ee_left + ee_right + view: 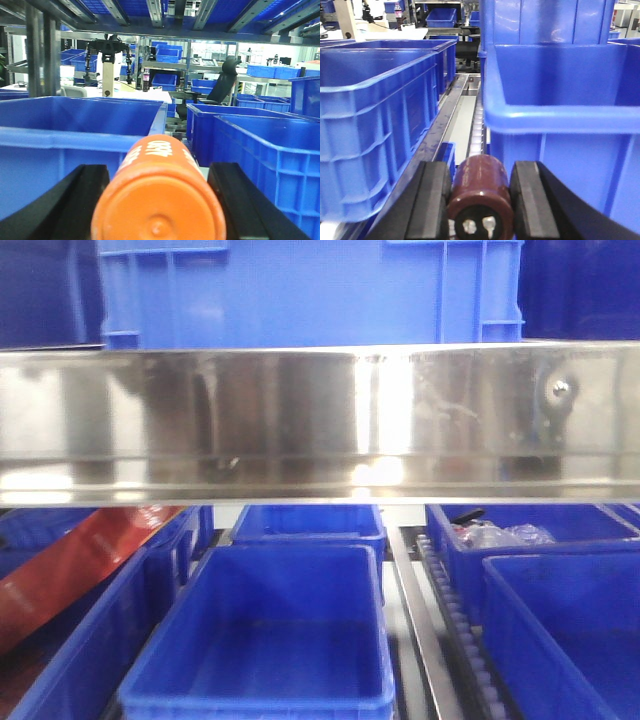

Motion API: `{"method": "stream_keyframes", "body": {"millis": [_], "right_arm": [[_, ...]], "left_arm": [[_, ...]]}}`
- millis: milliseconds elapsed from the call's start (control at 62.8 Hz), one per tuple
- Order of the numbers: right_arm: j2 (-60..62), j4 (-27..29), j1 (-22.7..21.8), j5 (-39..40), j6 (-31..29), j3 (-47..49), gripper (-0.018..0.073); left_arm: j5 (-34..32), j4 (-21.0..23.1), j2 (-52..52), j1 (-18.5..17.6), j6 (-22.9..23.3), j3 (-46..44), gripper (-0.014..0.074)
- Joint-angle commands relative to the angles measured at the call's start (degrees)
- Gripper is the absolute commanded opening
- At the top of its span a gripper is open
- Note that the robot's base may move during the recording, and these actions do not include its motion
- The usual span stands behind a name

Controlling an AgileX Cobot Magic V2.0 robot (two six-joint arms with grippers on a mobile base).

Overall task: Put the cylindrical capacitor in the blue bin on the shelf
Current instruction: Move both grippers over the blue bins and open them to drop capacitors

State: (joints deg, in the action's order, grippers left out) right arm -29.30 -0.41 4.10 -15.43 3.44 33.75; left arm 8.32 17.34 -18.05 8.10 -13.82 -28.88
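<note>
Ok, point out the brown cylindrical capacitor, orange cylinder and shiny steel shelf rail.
Brown cylindrical capacitor (pixel 480 182): right wrist view, side wall.
Orange cylinder (pixel 159 215): left wrist view, end face.
Shiny steel shelf rail (pixel 300 420): front view, front face.

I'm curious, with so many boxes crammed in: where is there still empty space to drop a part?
The middle blue bin under the steel rail is bare inside, and the front right bin seems bare too. Crowded: the rear right bin holds bagged parts, and only the narrow roller track separates bins.
</note>
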Motion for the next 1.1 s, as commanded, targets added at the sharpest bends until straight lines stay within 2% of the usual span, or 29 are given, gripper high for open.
{"method": "stream_keyframes", "body": {"millis": [0, 1083], "right_arm": [[0.5, -0.4, -0.1, 1.7, -0.2, 0.1, -0.0168], [0.5, -0.4, -0.1, 2.9, -0.2, 0.1, -0.0168]], "left_arm": [[-1.3, 0.5, 0.1, 0.2, -0.2, -0.1, -0.0111], [-2.1, 0.5, 0.1, 0.2, -0.2, -0.1, -0.0111]]}}
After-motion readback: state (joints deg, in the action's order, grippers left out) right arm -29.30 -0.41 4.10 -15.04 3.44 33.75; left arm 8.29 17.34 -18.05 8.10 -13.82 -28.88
